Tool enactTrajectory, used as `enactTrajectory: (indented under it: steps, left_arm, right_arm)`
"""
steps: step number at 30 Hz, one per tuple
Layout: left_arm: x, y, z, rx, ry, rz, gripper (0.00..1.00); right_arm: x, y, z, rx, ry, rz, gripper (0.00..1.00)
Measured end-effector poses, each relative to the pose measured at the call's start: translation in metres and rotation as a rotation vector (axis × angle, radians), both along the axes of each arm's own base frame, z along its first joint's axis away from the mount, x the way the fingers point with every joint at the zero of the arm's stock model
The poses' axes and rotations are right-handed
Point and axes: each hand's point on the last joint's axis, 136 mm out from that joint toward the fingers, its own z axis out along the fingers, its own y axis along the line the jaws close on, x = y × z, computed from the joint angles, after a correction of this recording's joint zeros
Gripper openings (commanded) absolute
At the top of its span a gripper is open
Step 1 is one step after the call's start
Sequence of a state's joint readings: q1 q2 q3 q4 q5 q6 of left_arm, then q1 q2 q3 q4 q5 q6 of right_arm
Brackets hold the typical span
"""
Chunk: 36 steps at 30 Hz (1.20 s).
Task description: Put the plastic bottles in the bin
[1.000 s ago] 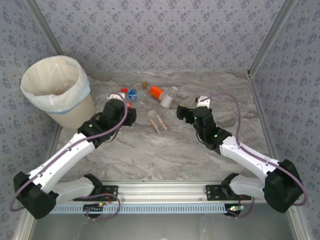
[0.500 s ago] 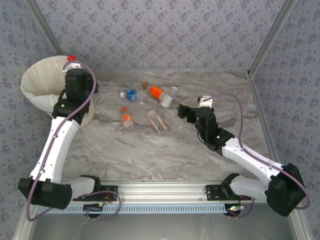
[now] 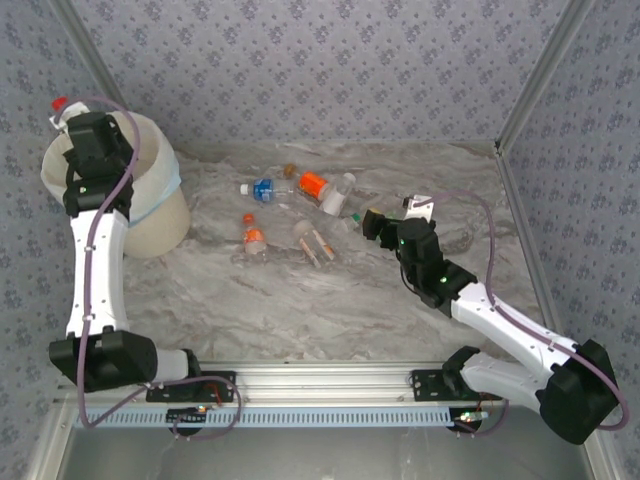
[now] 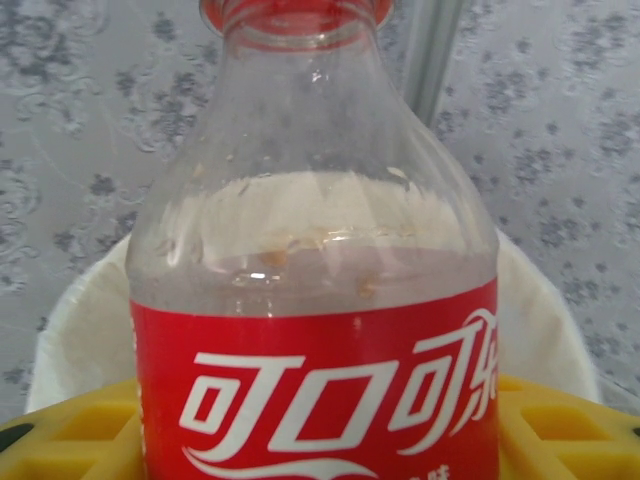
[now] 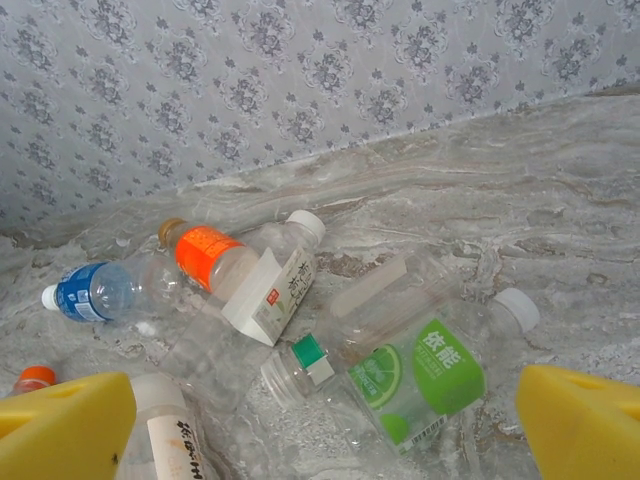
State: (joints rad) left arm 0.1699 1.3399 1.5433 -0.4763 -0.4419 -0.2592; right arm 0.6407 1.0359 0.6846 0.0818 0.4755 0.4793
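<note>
A red-labelled bottle point(image 4: 320, 300) with a red cap is held between the yellow pads point(image 4: 75, 430) of the left tool point(image 3: 72, 118), which is closed around its lower body. In the top view the tool and bottle are raised over the far left rim of the bin point(image 3: 165, 165), and in the left wrist view the bin's white liner is seen behind the bottle. The right tool point(image 3: 393, 215) is spread wide with nothing gripped, and is held well above the right end of a cluster of bottles lying on the table point(image 3: 330, 300). Between its yellow fingers point(image 5: 65, 425) a clear green-labelled bottle point(image 5: 420, 375) is seen on its side. Farther back lie an orange-labelled bottle point(image 5: 205, 255) and, to its left, a blue-labelled bottle point(image 5: 85, 292). An orange-capped bottle point(image 3: 254, 238) lies nearer the bin, apart from it.
</note>
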Motion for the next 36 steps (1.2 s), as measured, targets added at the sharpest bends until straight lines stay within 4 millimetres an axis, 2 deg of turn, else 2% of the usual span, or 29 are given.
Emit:
enactTrajectory:
  steps: [4,7,11,16,18,24,28,33,36]
  left_arm:
    - [-0.005,0.038,-0.019,-0.056,0.046,0.115,0.65]
    - [-0.006,0.057,-0.037,-0.089,0.092,0.184,0.77]
    - [-0.001,0.057,-0.044,-0.129,0.115,0.187,0.87]
    - [0.005,0.042,-0.044,-0.181,0.100,0.127,0.94]
    - [0.010,0.026,-0.043,-0.188,0.099,0.083,0.98]
    - [0.017,-0.059,-0.033,-0.195,0.075,-0.148,0.99]
    - [0.017,-0.107,-0.033,-0.209,0.046,-0.294,0.99]
    - [0.022,-0.158,-0.047,-0.253,0.051,-0.463,0.99]
    - [0.022,-0.177,-0.063,-0.283,0.080,-0.515,0.99]
  right_arm:
    - [0.000,0.000,-0.001,0.000,0.003,-0.001,1.00]
    - [-0.001,0.000,-0.002,-0.003,0.007,0.000,1.00]
    - [-0.001,-0.001,-0.004,-0.010,0.016,0.000,1.00]
    - [-0.002,-0.001,-0.006,-0.015,0.023,0.000,1.00]
    - [-0.001,-0.002,-0.007,-0.019,0.027,-0.002,1.00]
    - [0.001,-0.001,-0.032,-0.096,0.113,0.038,1.00]
    - [0.006,-0.003,-0.049,-0.163,0.214,0.088,1.00]
    - [0.021,-0.012,-0.059,-0.160,0.333,0.043,1.00]
    - [0.031,-0.012,-0.076,-0.131,0.410,0.000,1.00]
